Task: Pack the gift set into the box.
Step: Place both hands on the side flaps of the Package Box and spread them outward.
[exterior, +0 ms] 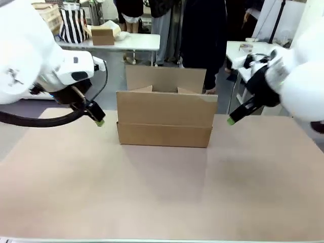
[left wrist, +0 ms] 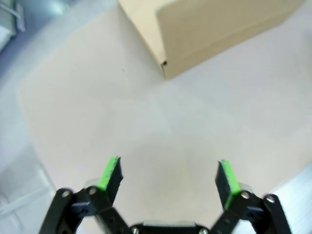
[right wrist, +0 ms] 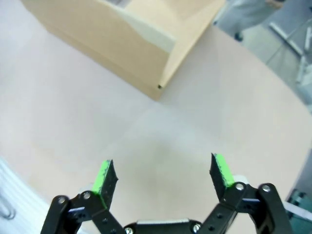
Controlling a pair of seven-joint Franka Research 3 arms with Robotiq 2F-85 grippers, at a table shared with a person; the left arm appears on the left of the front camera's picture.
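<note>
Box [exterior: 164,119] sits mid-surface [exterior: 162,197] toward the far edge, rear flap up, side flaps [exterior: 143,89] leaning inward. Left pincer [exterior: 99,121] and right pincer [exterior: 231,121] hover either side of it, both spread wide, holding nothing. Risks: inward flaps likely snag anything lowered in; unrestrained, it could slide if an arm clips it.

No text could be read anywhere. The box [exterior: 164,114] had plain brown faces, and a small dark mark on the left arm [exterior: 12,75] was perhaps a logo, too blurred to read.
</note>
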